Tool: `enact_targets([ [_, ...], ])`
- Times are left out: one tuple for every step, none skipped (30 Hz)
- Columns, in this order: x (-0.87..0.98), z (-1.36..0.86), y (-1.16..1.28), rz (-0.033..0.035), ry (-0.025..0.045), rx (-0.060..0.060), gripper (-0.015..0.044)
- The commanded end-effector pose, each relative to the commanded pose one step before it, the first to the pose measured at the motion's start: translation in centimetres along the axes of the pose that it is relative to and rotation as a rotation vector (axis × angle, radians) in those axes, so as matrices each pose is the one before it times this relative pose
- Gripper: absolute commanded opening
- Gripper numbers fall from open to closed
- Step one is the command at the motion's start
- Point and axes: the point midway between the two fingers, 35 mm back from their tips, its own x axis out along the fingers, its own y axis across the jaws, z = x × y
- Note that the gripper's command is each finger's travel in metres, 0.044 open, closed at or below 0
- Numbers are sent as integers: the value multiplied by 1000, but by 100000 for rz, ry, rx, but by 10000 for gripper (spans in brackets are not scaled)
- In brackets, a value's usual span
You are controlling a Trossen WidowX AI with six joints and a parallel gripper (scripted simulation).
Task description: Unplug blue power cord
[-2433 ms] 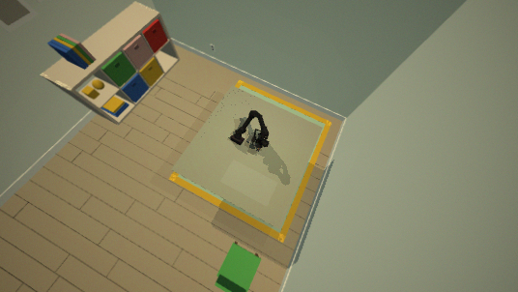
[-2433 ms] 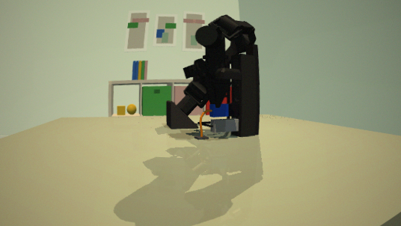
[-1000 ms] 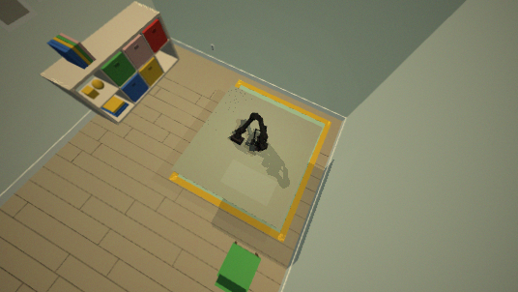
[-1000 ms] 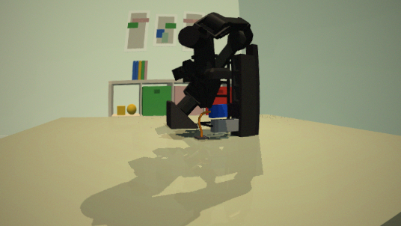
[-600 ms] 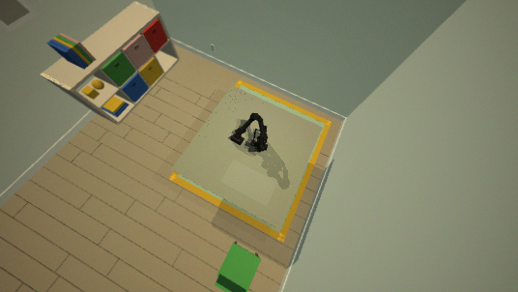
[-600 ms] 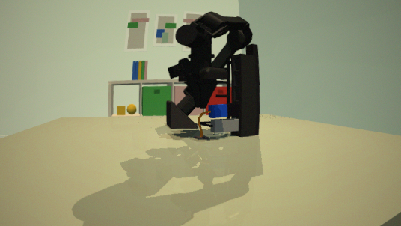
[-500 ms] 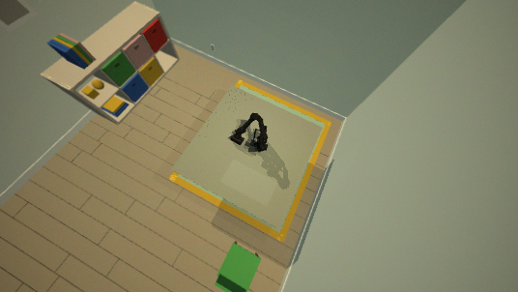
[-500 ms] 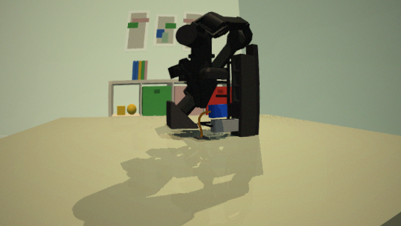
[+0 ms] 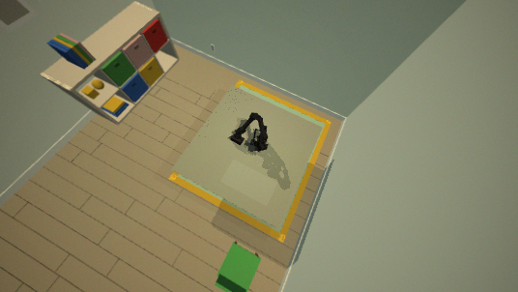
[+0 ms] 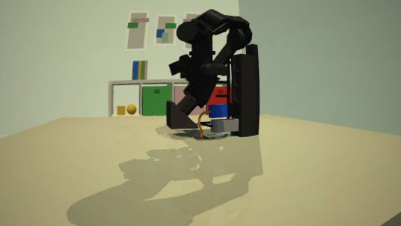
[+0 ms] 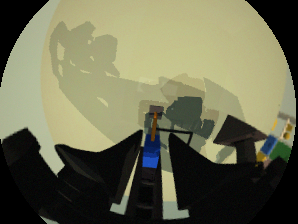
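The blue plug [image 10: 218, 111] [image 11: 151, 151] is just above the grey power strip [image 10: 224, 126] in the exterior view. I cannot tell whether its prongs touch the strip. The orange cord [image 10: 200, 121] [image 11: 154, 125] runs from the plug down to the surface. My gripper [image 11: 156, 134] is partly open in the wrist view. Its fingers stand either side of the plug, with gaps between plug and fingers. The fingertips are hard to make out against the dark arm in the top and exterior views.
A black wedge-shaped part [image 10: 179, 117] [image 11: 239, 133] stands beside the cord. The tall black column [image 10: 248, 95] stands right at the strip. A shelf with coloured bins [image 9: 120, 69] and a green block [image 9: 239, 267] are far off.
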Motion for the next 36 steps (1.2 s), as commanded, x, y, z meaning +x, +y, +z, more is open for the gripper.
enact_targets([
  [-128, -720, 36, 252, -220, -71, 160],
  [-1, -165, 2, -1, 3, 3, 160],
  [-1, -165, 1, -1, 4, 3, 160],
  [-1, -164, 0, -1, 5, 3, 160],
  [0, -164, -1, -1, 5, 3, 160],
  [0, -164, -2, -1, 6, 2, 160],
  [0, -164, -2, -1, 7, 2, 160],
  [1, -164, -3, -1, 8, 2, 160],
  [1, -164, -4, -1, 9, 2, 160],
  [1, -164, -5, -1, 9, 2, 160],
  [1, -163, -6, -1, 10, 1, 160],
  [2, -163, -7, -1, 11, 1, 160],
  [2, -163, -8, -1, 12, 1, 160],
  [2, -163, -9, -1, 12, 1, 160],
  [3, -163, -10, -1, 13, 1, 160],
  [3, -163, -11, -1, 14, 1, 160],
  [3, -162, -12, -1, 15, 0, 160],
  [3, -162, -12, -1, 16, 0, 160],
  [3, -132, -11, -1, 13, 0, 160],
  [2, -80, -7, -1, 8, 0, 160],
  [1, -27, -2, 0, 3, 0, 160],
  [0, 0, 0, 0, 0, 0, 160],
  [24, 0, 1, 0, 0, 0, 160],
  [49, 0, 1, 1, 0, 0, 160],
  [67, 0, 1, 1, 0, -1, 160],
  [86, 0, 1, 2, 1, -1, 160],
  [109, 0, 1, 2, 1, -1, 160],
  [133, 0, 1, 2, 2, -2, 160],
  [155, -1, 1, 3, 4, -2, 160],
  [164, -1, 0, 3, 5, -2, 160],
  [165, -2, -1, 3, 6, -2, 160],
  [136, -2, -2, 2, 6, -2, 160],
  [82, -1, -1, 1, 4, -1, 160],
  [27, -1, 0, 0, 1, 0, 160],
  [0, 0, 0, 0, 0, 0, 160],
  [-189, 101, -17, -402, -234, -144, 134],
])
